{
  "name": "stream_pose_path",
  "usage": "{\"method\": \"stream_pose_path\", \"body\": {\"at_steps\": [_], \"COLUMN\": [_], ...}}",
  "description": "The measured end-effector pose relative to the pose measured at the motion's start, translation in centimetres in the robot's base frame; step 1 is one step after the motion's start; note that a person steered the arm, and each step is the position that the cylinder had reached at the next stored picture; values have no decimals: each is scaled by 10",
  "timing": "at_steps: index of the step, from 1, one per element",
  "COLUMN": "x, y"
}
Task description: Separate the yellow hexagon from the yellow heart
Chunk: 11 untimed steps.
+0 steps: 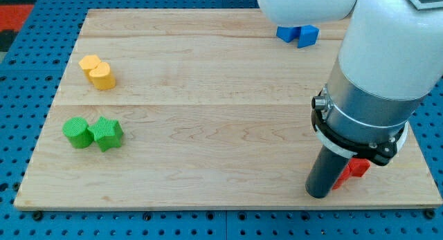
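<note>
Tool-wise I've got just the dark rod, no jaws to open or clench; my tip (320,195) sits on the surface near the view's bottom right, well apart from both yellow blocks.

Going left to right: far left, a green cylinder-ish block (77,132) touches a green star (107,133). Above them, toward the view's top left, the yellow hexagon (89,63) and yellow heart (103,75) touch, hexagon up-left of the heart; shapes are small, hard to confirm from here. Top centre-right, two blue blocks (297,34) touching, partly cut off by the white arm housing (304,3), shape unclear. Just right of my tip, two red blocks are mostly hidden behind the rod and grey collar (360,122), shape can't tell.

Blocks look matte. Surface (221,122) is pale wood planks w/ visible grain, resting on blue perforated pegboard (21,95).
</note>
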State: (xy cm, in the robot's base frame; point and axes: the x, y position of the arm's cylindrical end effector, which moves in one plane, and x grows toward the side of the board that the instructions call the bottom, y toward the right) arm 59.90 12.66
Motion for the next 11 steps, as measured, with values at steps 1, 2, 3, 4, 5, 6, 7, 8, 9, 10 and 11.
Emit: {"method": "stream_pose_path", "body": {"at_steps": [1,2,3,4,5,6,7,8,9,10,11], "x": [0,0,0,-2,-36,-82,-93,-93,-120,-164,-185], "y": [0,0,1,-27,-106,-143,-158,-235,-308,-345,-349]}}
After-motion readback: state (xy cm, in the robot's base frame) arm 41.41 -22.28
